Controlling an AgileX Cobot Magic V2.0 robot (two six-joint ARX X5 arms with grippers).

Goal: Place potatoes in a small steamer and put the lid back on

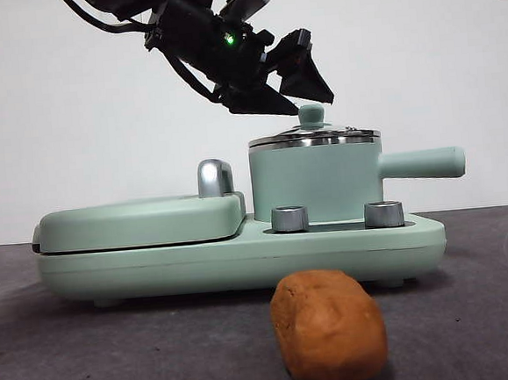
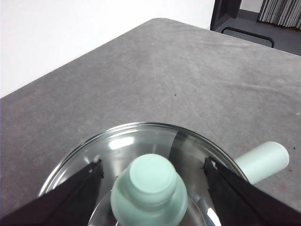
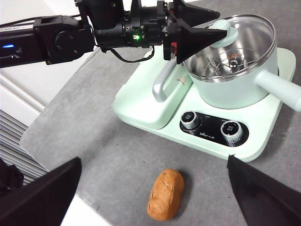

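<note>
Left pincer (image 2: 150,188) hangs wide open astride the lid (image 1: 313,136) knob, gripping nothing (lid sits on the small steamer (image 1: 317,181)). Best close squarely, lift straight. Potato (image 1: 329,327) lies on the near counter (image 1: 117,350); right pincer (image 3: 150,197) waits open, empty.

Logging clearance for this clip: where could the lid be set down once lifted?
Bare grey table lies between the potato and the cooker base, and beyond the pot in the left wrist view. Crowded: the left gripper straddles the lid knob on the small steamer.
</note>
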